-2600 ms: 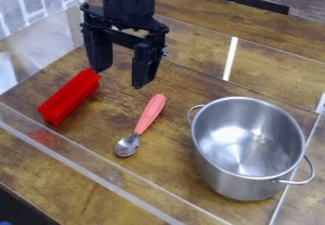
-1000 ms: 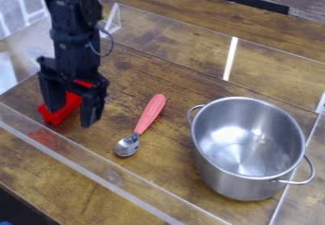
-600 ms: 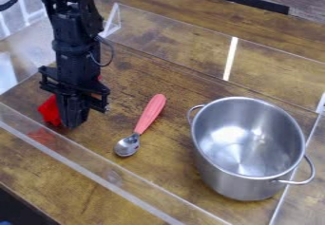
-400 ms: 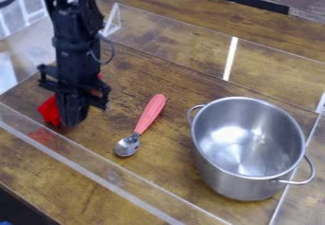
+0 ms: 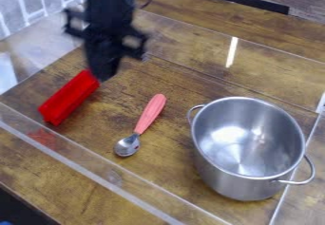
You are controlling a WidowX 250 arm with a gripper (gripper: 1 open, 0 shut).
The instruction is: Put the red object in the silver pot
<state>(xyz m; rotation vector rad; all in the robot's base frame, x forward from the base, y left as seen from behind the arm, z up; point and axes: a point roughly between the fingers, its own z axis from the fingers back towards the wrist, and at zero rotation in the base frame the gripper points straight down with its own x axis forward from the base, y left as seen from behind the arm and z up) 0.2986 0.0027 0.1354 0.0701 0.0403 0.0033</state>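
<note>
The red object [image 5: 68, 97], a bright red long block, lies flat on the wooden table at the left, with nothing holding it. My gripper [image 5: 103, 71] hangs above and just right of the block's far end, pointing down and blurred by motion. Its fingers are pressed together and appear empty. The silver pot [image 5: 237, 185] stands upright at the right front, its bowl empty.
A metal spoon [image 5: 143, 122] with a pinkish-red handle lies between the block and the pot. A clear plastic wall [image 5: 76, 162] runs along the table's front and left edges, and another clear panel stands at the back right.
The gripper was down at the red block, open and then shut. It has now risen and shifted right and away, still shut, while the block stays on the table.
</note>
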